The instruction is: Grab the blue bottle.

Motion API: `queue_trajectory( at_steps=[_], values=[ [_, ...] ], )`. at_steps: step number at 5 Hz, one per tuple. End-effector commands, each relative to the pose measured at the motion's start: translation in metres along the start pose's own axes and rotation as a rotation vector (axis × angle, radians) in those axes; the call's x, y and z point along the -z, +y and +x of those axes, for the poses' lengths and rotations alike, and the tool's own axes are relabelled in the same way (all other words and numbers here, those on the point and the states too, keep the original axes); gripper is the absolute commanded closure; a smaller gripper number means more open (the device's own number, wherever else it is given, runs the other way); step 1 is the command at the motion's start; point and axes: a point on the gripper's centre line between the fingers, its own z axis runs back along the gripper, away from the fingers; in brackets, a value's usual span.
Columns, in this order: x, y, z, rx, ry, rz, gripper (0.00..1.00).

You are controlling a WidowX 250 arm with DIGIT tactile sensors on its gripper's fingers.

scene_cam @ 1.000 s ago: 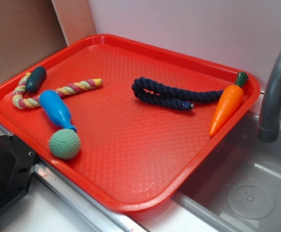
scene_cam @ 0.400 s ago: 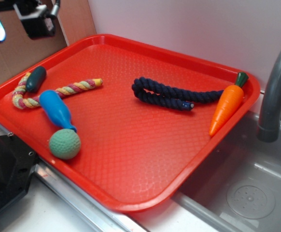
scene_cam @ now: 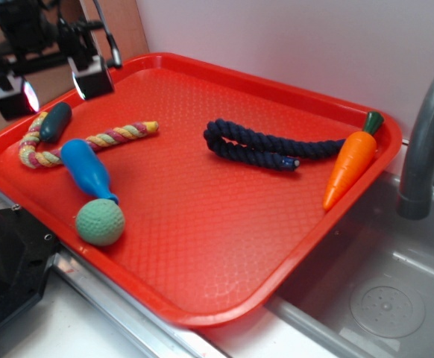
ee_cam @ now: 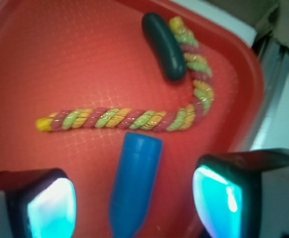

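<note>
One change: gripper has dropped in over the tray's left corner, jaws spread wide and empty, with the blue bottle lined up between them below. Green ball touches the bottle's neck (could roll). Striped rope lies just past the base; tray rim close.

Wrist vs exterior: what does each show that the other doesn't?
Wrist only: both fingertips close up, apart, with the blue bottle between them in the image. Exterior only: green ball, navy rope, carrot, faucet, sink. Both: bottle, striped rope, dark green toy, red tray, gripper.
</note>
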Motion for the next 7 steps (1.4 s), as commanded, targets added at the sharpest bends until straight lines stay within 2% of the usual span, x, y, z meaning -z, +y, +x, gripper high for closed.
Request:
queue_trajectory(
  at_steps=[1,2,3,4,5,6,7],
  values=[
    [0.039,0.002,-0.010,0.012,0.025,0.039,0.00],
    [0.051,0.003,-0.019,0.016,0.059,0.043,0.00],
    [0.062,0.004,-0.028,0.002,0.093,0.051,0.68],
    [0.054,0.004,-0.025,0.065,0.135,0.018,1.00],
    [0.027,-0.001,-0.018,0.300,0.114,-0.028,1.00],
    [-0.022,-0.008,-0.007,0.547,0.161,-0.098,1.00],
    [-0.071,-0.014,0.001,0.760,0.109,0.002,1.00]
  ],
)
